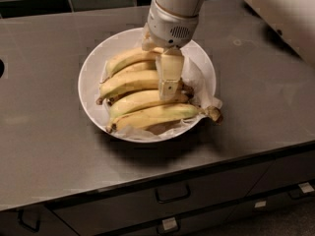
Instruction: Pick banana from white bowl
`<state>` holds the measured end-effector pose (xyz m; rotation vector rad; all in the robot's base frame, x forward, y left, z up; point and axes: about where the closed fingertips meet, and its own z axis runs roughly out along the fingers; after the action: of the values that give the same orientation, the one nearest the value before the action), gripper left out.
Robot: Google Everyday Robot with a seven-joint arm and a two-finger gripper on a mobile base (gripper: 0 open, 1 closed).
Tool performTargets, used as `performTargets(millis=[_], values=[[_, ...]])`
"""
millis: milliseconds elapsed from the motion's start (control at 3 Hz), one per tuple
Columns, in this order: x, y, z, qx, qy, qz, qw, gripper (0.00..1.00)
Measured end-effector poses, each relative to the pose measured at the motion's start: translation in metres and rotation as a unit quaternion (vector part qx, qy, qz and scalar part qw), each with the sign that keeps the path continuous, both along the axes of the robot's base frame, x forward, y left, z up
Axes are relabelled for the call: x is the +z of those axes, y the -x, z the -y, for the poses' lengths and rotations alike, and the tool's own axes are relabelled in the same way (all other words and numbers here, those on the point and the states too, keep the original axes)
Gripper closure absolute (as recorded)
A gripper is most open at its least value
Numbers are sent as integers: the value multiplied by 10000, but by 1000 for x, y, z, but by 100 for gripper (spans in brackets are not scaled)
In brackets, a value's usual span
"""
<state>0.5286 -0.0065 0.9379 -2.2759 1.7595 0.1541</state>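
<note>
view from above of a grey worktop [54,156] carrying the white bowl [89,77], which is lined with crinkled paper [198,78] and holds five bananas lying side by side, tips toward the bowl's left rim. the banana [125,82], long, thick and curved with a dark tip, lies across the middle of the bowl, third from the bowl's far rim. the pincer [168,88] hangs from the pale arm [172,14] over the bowl's centre-right, its lower end down among the fruit at the right part of the banana and its nearer neighbour [140,102]; it is spread wide, not pinching anything. the nearest fruit [157,115] has a brown stem stub overhanging the bowl's right rim. drawer fronts [172,194] lie below the bowl's near side.
</note>
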Motion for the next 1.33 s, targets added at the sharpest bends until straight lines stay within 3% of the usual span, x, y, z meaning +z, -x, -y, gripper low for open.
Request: performTargets(millis=[667, 1000, 1333], values=[[-2, -2, -4, 27, -30, 32, 10000, 14], [-4, -4, -4, 25, -35, 17, 10000, 30], [-2, -3, -6, 40, -17, 36, 10000, 31]])
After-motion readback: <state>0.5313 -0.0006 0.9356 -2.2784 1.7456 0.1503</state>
